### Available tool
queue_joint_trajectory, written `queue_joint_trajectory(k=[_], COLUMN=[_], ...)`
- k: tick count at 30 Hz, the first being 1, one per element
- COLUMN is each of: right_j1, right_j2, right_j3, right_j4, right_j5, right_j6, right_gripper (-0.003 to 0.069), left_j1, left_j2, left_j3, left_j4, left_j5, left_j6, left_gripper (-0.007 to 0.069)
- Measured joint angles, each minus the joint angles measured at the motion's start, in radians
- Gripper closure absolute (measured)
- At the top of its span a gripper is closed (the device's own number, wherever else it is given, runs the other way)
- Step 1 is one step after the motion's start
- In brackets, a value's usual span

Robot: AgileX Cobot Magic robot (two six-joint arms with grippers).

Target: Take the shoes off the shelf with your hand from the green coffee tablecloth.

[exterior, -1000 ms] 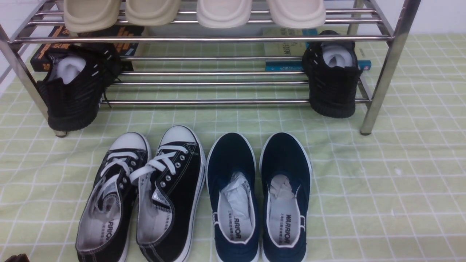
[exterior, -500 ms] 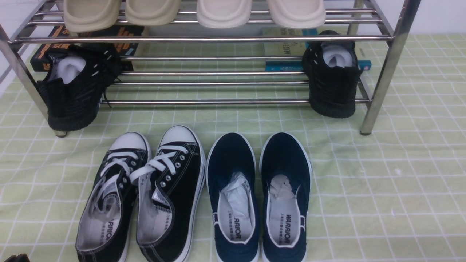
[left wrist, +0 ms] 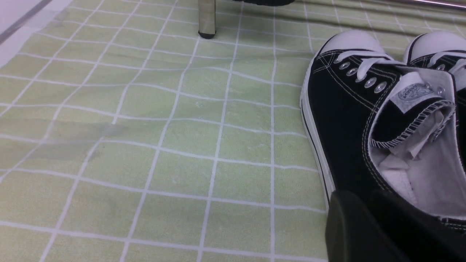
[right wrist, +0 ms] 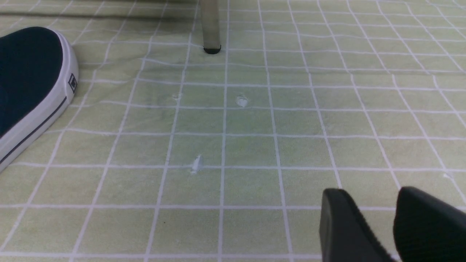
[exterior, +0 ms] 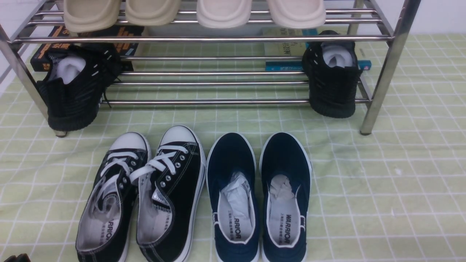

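**Mia:** So, what sits on the shelf (exterior: 204,38) in the front view?

**Ben:** Four pale slippers (exterior: 224,12) are on the top rack. On the low rack, one black knit sneaker (exterior: 72,91) is at each end. Their heels hang over the front bar, and each has white paper inside. Some books (exterior: 47,54) lie behind them.

**Mia:** And the shoes (exterior: 145,193) with the white laces?

**Ben:** They are off the shelf. They lie on the green cloth (exterior: 382,189) in front of it, side by side and touching. Two navy slip-ons (exterior: 260,196) lie just beside them on the right, with crumpled paper (exterior: 236,198) inside.

**Mia:** What does the left wrist view show?

**Ben:** One lace-up shoe (left wrist: 342,109) is up close, with paper tucked in it. The left gripper (left wrist: 360,211) is a dark shape right by its heel. I cannot tell if it is gripping or has let go. A shelf leg (left wrist: 206,18) stands on the cloth (left wrist: 182,145) farther off.

**Mia:** And the right wrist view?

**Ben:** The right gripper (right wrist: 395,218) is above bare cloth (right wrist: 236,145). Its fingers (right wrist: 342,225) are apart, with nothing between them. One navy toe (right wrist: 25,72) shows off to the side, and a shelf leg (right wrist: 210,25) farther off.
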Motion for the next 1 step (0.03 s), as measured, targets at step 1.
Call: queue_joint_trajectory(k=[1], right_j1=[0.000], right_j2=[0.000], right_j3=[0.000], right_j4=[0.000], right_j5=[0.000], right_j6=[0.000], right_gripper=[0.0420], left_j1=[0.000], left_j2=[0.000], left_j3=[0.000], left_j4=[0.000], left_j5=[0.000], left_j6=[0.000], left_gripper=[0.0516])
